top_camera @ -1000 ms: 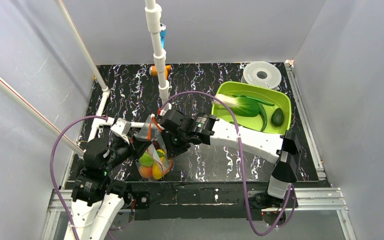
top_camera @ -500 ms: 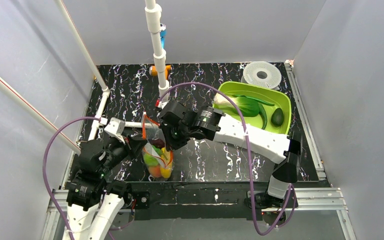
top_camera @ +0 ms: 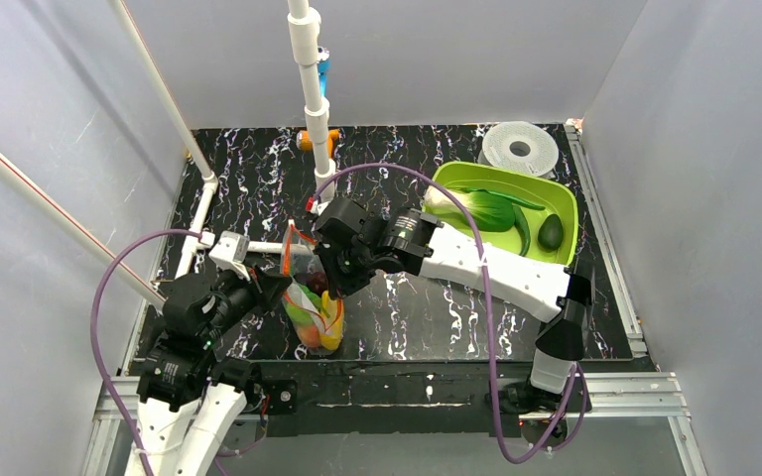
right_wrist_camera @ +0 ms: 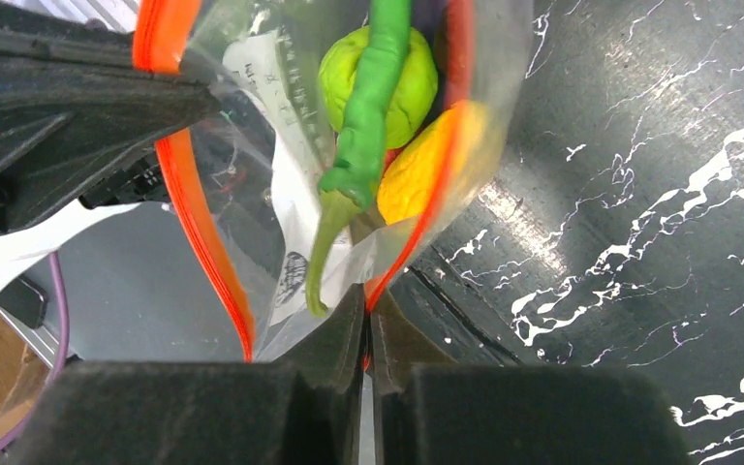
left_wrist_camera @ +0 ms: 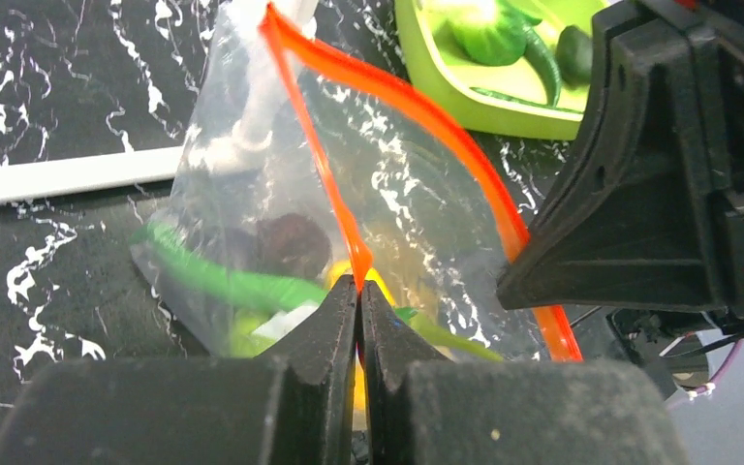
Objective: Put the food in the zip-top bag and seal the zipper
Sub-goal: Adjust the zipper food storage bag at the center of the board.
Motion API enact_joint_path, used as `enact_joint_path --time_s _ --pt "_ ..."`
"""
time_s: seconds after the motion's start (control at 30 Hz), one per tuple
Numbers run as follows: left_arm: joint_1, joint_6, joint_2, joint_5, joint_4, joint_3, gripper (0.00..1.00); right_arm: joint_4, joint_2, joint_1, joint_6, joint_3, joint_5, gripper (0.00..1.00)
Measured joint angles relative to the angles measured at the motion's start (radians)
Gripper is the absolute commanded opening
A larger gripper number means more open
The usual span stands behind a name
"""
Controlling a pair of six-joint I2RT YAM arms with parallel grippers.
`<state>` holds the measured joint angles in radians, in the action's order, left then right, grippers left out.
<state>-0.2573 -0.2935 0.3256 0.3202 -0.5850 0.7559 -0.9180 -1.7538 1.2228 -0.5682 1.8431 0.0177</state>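
Zip-top bag (top_camera: 314, 309) hangs between the arms at the counter's (top_camera: 427, 307) near edge, some food (right_wrist_camera: 378, 82) already inside; left jaws clamped on one zipper (left_wrist_camera: 315, 165) lip, right jaws clamped on the opposite lip, mouth spread. Avocado (top_camera: 551, 231) and greens (top_camera: 491, 210) lie in the tray (top_camera: 501, 172), well right; I judge the right arm nearer.

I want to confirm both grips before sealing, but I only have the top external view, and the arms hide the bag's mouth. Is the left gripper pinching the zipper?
Observer: Yes. The left wrist view shows the left gripper shut on the zipper, jaws pressed together.
Operator: And the right?
Observer: The right gripper is shut on the zipper's other lip, with a green pod inside the bag close to its tips.
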Motion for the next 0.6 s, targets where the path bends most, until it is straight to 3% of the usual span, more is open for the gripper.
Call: enact_joint_path --time_s 0.13,0.27,0.5,0.6 --pt "0.0 0.01 -0.007 -0.01 0.0 -0.04 0.0 0.002 -0.013 -0.003 0.006 -0.009 -0.034 0.36" --pt "0.0 0.018 -0.03 -0.019 0.007 -0.05 0.0 0.022 -0.002 -0.009 0.022 -0.009 -0.059 0.48" --pt "0.0 0.024 -0.032 -0.001 0.018 -0.056 0.0 0.038 0.071 -0.032 0.034 -0.018 -0.032 0.55" --pt "0.0 0.024 -0.026 0.006 0.024 -0.056 0.0 0.069 0.176 -0.068 0.037 -0.106 0.027 0.58"
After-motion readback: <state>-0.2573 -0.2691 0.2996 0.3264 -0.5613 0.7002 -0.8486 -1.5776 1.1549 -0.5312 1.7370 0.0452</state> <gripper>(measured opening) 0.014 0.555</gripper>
